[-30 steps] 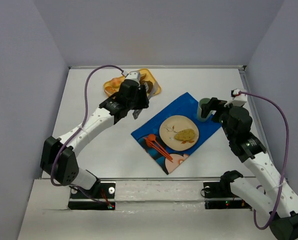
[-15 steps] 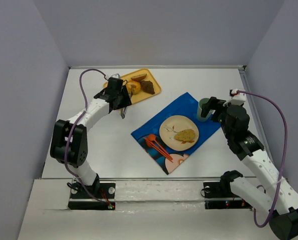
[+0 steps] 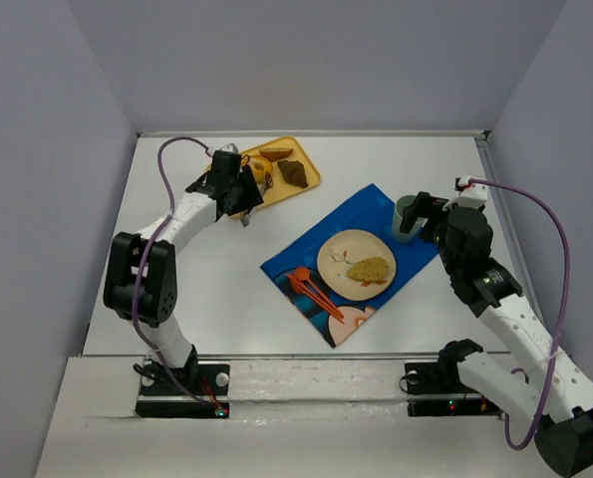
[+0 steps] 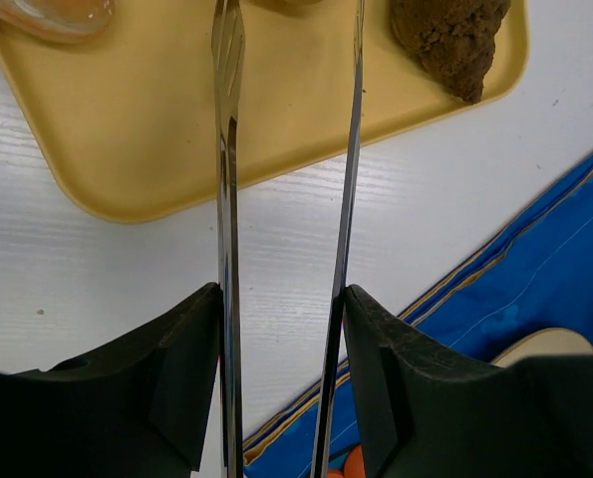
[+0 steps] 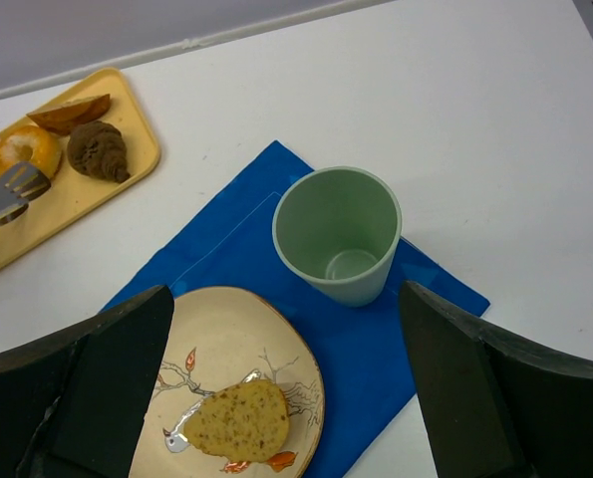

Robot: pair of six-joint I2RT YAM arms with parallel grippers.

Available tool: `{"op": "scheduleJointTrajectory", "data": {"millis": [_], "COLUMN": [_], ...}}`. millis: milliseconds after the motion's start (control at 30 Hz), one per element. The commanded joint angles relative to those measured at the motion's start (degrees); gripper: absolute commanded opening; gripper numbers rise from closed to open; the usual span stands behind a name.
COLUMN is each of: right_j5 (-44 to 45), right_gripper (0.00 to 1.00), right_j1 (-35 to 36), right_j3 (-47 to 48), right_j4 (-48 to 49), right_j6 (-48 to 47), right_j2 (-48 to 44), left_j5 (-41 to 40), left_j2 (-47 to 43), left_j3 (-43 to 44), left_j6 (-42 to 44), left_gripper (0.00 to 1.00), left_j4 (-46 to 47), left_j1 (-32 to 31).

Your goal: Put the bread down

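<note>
A slice of seeded bread [image 3: 369, 269] lies on the cream plate [image 3: 341, 251] on the blue mat; the right wrist view shows the bread [image 5: 238, 421] too. My left gripper [image 3: 238, 189] is part open, holding metal tongs [image 4: 226, 149]. The tongs' tips are apart and empty over the yellow tray [image 4: 127, 129]. The tray holds a donut [image 5: 32, 149], a brown lump [image 4: 453, 45] and a wedge [image 5: 72, 113]. My right gripper [image 3: 428, 214] is open and empty, above the green cup [image 5: 338, 234] and the plate [image 5: 226, 334].
The blue mat [image 3: 376, 199] lies at mid-right with orange cutlery [image 3: 311, 289] on its near-left part. The yellow tray [image 3: 314, 177] sits at the back centre. Side walls bound the white table to the left and right.
My left arm has swung left with the tongs, from the mat side back toward the yellow tray. The bread on the plate and my right arm have hardly moved.
</note>
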Motion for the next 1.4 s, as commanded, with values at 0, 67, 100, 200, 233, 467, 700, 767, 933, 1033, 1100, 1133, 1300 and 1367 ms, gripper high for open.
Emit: {"op": "scheduleJointTrajectory", "data": {"millis": [0,67,100,200,233,467,700,767,933,1033,1100,1133,1300,1367], "right_j5": [1.73,1.73,1.73,1.82,1.82,2.08,2.26,2.17,2.43,2.52,2.52,2.52,2.52,2.43], "right_gripper": [1.0,1.0,1.0,1.0,1.0,1.0,1.0,1.0,1.0,1.0,1.0,1.0,1.0,1.0], "right_j1": [-0.45,-0.45,-0.45,-0.45,-0.45,-0.45,-0.45,-0.45,-0.45,-0.45,-0.45,-0.45,-0.45,-0.45], "right_j3": [0.7,0.79,0.79,0.79,0.7,0.7,0.7,0.7,0.61,0.61,0.7,0.7,0.61,0.61], "right_j4": [1.18,1.18,1.1,1.09,1.18,1.18,1.18,1.1,1.09,1.09,1.18,1.18,1.18,1.09], "right_j6": [-0.51,-0.6,-0.6,-0.69,-0.6,-0.69,-0.6,-0.6,-0.51,-0.6,-0.6,-0.51,-0.42,-0.42], "right_j2": [-0.21,-0.12,-0.2,-0.21,-0.21,-0.29,-0.12,-0.03,0.06,0.06,0.23,0.23,0.06,-0.12], "left_j5": [3.07,2.9,2.9,1.85,1.93,5.36,6.06,6.32,6.76,5.98,5.97,5.97,6.85,6.94], "left_j2": [-0.7,-0.88,-0.97,-1.14,-0.97,2.28,2.9,3.43,5.1,5.62,5.97,6.41,7.21,6.59], "left_j3": [2.6,2.86,2.95,2.95,3.13,4.97,5.15,5.32,6.29,6.73,7.08,7.43,7.61,7.0], "left_j6": [-1.64,-2.42,-2.69,-4.36,-5.15,-6.73,-8.49,-8.93,-10.34,-11.22,-11.4,-11.48,-11.31,-11.13], "left_gripper": [0.59,0.59,0.59,0.59,0.59,0.59,0.59,0.59,0.57,0.56,0.54,0.51,0.36,0.27], "left_j4": [3.07,3.25,3.34,3.69,3.78,5.27,6.77,6.86,6.95,6.95,6.94,6.95,6.77,6.77], "left_j1": [1.85,2.29,2.47,2.99,3.52,5.19,6.42,6.77,7.13,7.21,7.21,7.21,7.21,7.21]}}
